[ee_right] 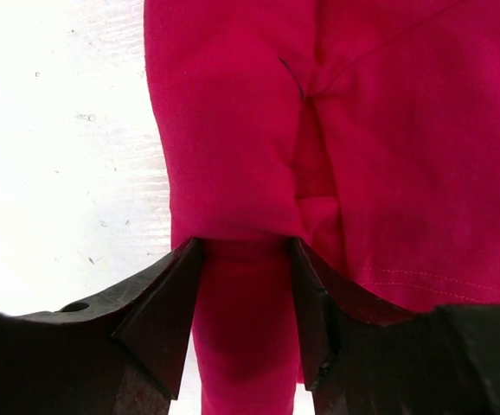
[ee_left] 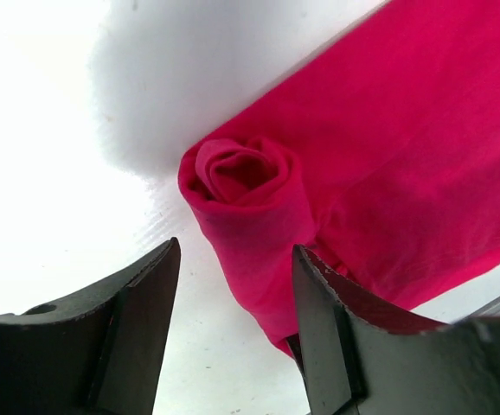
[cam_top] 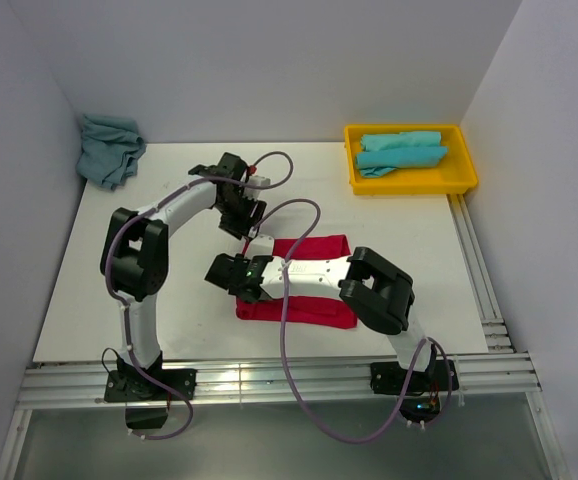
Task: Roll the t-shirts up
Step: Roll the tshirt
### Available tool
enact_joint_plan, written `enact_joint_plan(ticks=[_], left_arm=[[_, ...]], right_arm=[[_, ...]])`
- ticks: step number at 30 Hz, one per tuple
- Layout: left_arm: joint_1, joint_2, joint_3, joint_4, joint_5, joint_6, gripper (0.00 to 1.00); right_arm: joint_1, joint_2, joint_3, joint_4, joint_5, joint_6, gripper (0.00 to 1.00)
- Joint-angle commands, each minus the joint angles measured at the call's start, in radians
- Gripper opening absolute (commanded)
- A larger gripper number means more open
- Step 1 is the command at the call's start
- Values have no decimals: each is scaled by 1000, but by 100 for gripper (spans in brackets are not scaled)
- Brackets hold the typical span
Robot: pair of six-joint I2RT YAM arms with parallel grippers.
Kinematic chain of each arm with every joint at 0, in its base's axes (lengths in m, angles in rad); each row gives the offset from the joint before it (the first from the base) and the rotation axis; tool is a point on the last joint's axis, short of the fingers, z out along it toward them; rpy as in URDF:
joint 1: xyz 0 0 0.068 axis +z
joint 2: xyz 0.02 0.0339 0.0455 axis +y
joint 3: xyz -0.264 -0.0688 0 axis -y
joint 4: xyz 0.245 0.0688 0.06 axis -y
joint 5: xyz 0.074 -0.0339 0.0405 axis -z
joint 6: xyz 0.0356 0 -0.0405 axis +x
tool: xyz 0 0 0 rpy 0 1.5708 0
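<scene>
The red t-shirt [cam_top: 314,305] is lying mid-table [cam_top: 419,260], its partly rolled edge lying at the 9 o'clock side. The left gripper [ee_left: 235,251] is hanging released, jaws apart around the roll's end. The right gripper [ee_right: 243,246] is straddling the roll, cloth filling its gap; whether it is squeezing, I cannot tell.

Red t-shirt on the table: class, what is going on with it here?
The red t-shirt lies on the table with one edge rolled into a tight tube. The left tool stands open around one end of that roll. The right tool straddles it further along, grip unclear. Turquoise t-shirts lie in the yellow tray, and another turquoise shirt lies crumpled at the far left corner.
</scene>
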Motion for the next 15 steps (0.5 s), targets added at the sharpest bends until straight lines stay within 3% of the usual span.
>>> enact_joint_plan(ticks=[1, 5, 9, 15], left_arm=[[16, -14, 47, -26, 60, 37, 60], [40, -20, 22, -25, 100, 63, 59], [76, -17, -39, -16, 174, 107, 59], [125, -17, -143, 58, 309, 184, 62]], right_arm=[[-1, 18, -40, -10, 5, -7, 54], [-1, 12, -61, 10, -5, -2, 52], [-4, -18, -116, 61, -28, 10, 38], [-18, -63, -225, 164, -75, 13, 34]])
